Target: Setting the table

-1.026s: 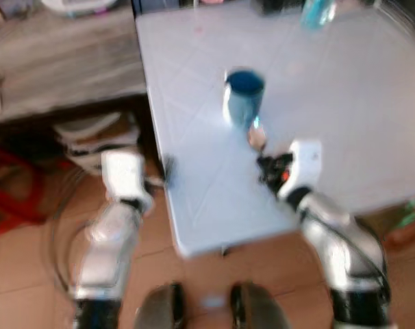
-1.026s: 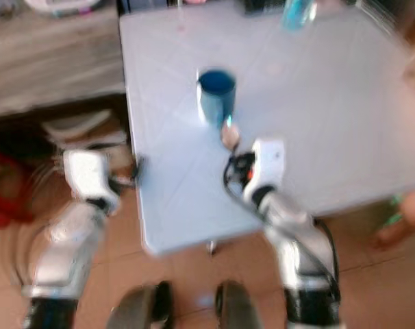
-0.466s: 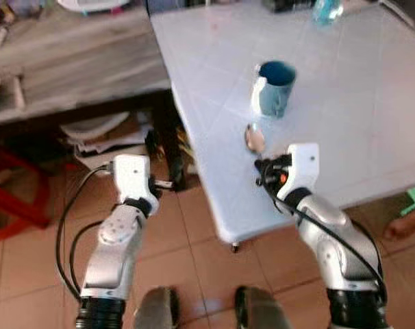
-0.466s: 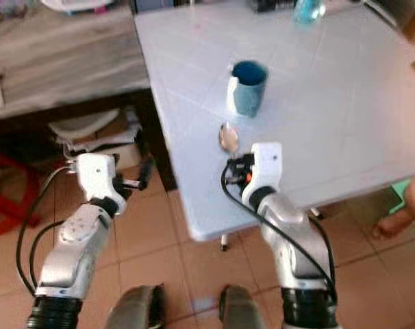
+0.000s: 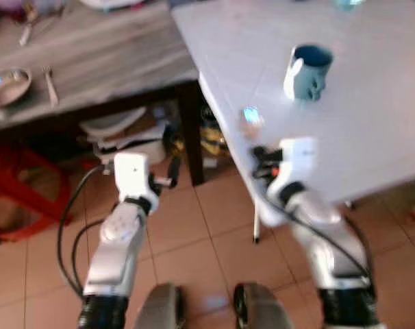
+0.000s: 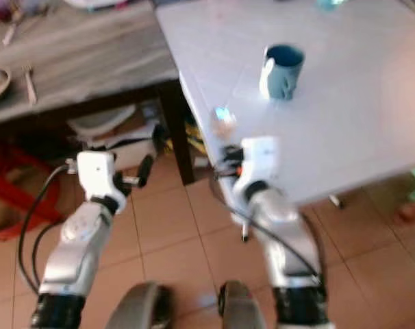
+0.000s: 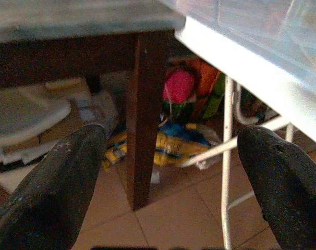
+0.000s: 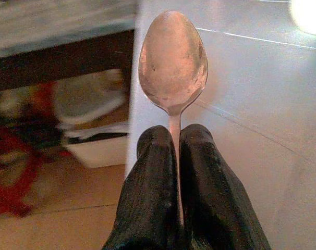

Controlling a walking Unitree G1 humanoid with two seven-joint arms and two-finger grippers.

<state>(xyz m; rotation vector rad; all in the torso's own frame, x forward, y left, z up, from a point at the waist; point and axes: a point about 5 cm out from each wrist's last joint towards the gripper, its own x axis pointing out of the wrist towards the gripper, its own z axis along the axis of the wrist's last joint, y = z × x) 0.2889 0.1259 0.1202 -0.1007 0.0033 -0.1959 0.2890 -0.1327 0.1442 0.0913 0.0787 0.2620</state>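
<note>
Spoon (image 8: 173, 62) pinched in right pincer (image 8: 174, 136); bowl protruding beyond fingertips

Terracotta tiled floor (image 5: 214, 226), white table (image 5: 372, 137), wooden bench (image 5: 91, 62) (dark legs)

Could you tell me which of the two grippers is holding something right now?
The right gripper, shut on the spoon over the white table; the left gripper is open.

spoon (image 8: 172, 65): dull metal (smudged) | table (image 5: 372, 130): smooth, glossy | mug (image 5: 307, 71): glazed
</note>
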